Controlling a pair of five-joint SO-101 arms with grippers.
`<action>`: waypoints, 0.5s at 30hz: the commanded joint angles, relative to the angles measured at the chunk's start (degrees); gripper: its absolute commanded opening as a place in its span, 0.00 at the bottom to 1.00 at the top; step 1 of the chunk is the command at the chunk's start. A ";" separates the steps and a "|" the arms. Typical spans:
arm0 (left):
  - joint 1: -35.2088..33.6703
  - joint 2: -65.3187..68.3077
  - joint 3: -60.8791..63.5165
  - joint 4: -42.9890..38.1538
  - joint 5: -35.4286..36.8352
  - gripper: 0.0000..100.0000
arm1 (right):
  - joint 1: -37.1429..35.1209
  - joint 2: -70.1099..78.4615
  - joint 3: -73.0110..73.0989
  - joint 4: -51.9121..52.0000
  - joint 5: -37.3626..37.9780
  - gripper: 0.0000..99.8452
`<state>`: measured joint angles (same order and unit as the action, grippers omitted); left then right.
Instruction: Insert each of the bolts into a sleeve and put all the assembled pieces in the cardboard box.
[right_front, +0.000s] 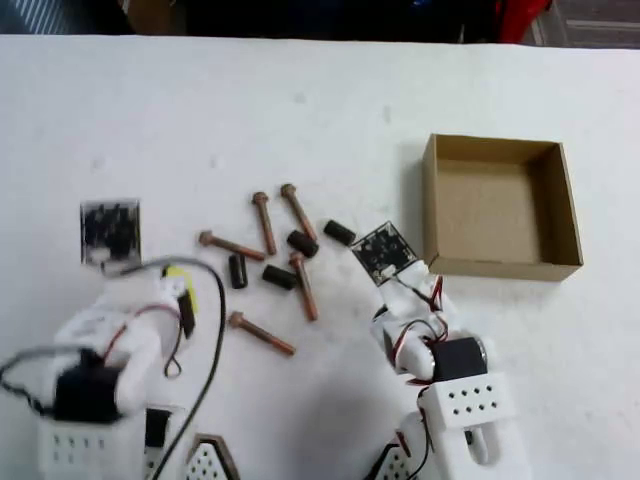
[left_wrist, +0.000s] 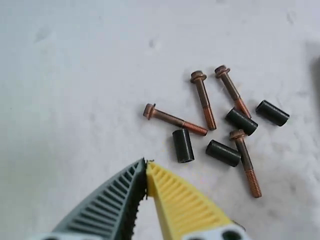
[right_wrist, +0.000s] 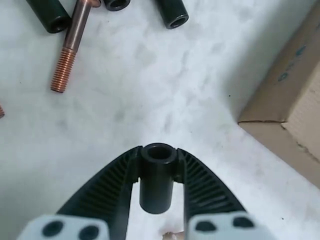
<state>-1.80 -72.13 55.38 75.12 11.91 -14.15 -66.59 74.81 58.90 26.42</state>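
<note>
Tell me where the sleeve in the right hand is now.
In the right wrist view, the sleeve is clamped in the right hand, between the box and the loose bolts.

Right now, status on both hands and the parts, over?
Right hand shut on black sleeve. Left hand shut, holding nothing. Five bolts, four sleeves loose on table, none in cardboard box.

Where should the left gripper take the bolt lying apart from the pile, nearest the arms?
Probably on the smooth shank of the bolt, just behind the head, coming from above and closing across its length. It lies flat with nothing close beside it, and that hold leaves the threaded end free for the sleeve in the right gripper.
</note>
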 joint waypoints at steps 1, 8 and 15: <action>0.75 11.82 -6.51 -4.22 4.92 0.02 | 0.57 -0.92 -0.44 -1.10 0.62 0.02; 3.21 29.67 -7.56 -13.98 12.92 0.02 | 0.57 -0.92 -0.44 -1.10 0.62 0.02; 4.97 45.85 -7.91 -26.11 21.98 0.02 | 0.57 -0.92 -0.18 -1.10 0.62 0.02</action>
<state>2.59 -30.99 50.64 54.81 30.37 -14.15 -66.59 74.81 58.90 26.42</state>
